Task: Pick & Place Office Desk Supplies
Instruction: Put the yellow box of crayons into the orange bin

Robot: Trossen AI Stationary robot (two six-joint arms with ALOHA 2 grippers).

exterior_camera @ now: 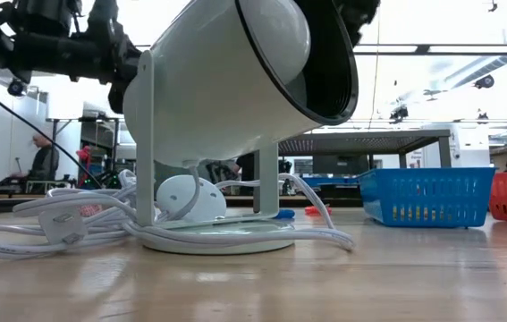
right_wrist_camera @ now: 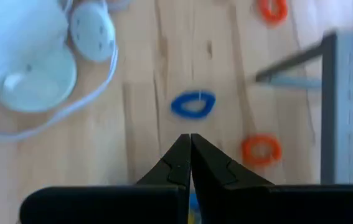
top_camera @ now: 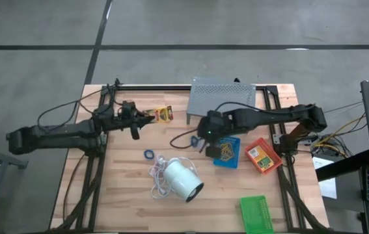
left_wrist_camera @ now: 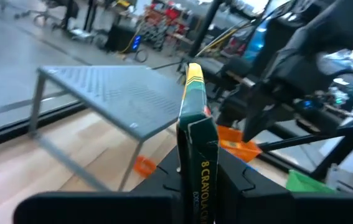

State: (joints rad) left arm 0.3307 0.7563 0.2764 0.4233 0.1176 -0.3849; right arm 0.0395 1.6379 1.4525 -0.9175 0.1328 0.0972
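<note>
Trays number three on the right half of the table: the blue tray (top_camera: pixel 228 151) holds tan rubber bands (top_camera: pixel 226 151), the red tray (top_camera: pixel 263 156) holds one small yellow-orange box (top_camera: pixel 256 153), and the green tray (top_camera: pixel 256 214), at the near edge, shows nothing inside. The left gripper (top_camera: pixel 150 116), at the far left, is clamped on a second box, a crayon box (top_camera: pixel 164 114), lifted off the wood. The right gripper (top_camera: pixel 200 139), fingers pressed together and holding nothing, hangs just left of the blue tray, while one blue loop (top_camera: pixel 149 154) lies beside the white lamp (top_camera: pixel 183 180).

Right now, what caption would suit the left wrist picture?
Left gripper shut on a crayon box, held upright above the table, with the grey perforated stand beyond.
</note>
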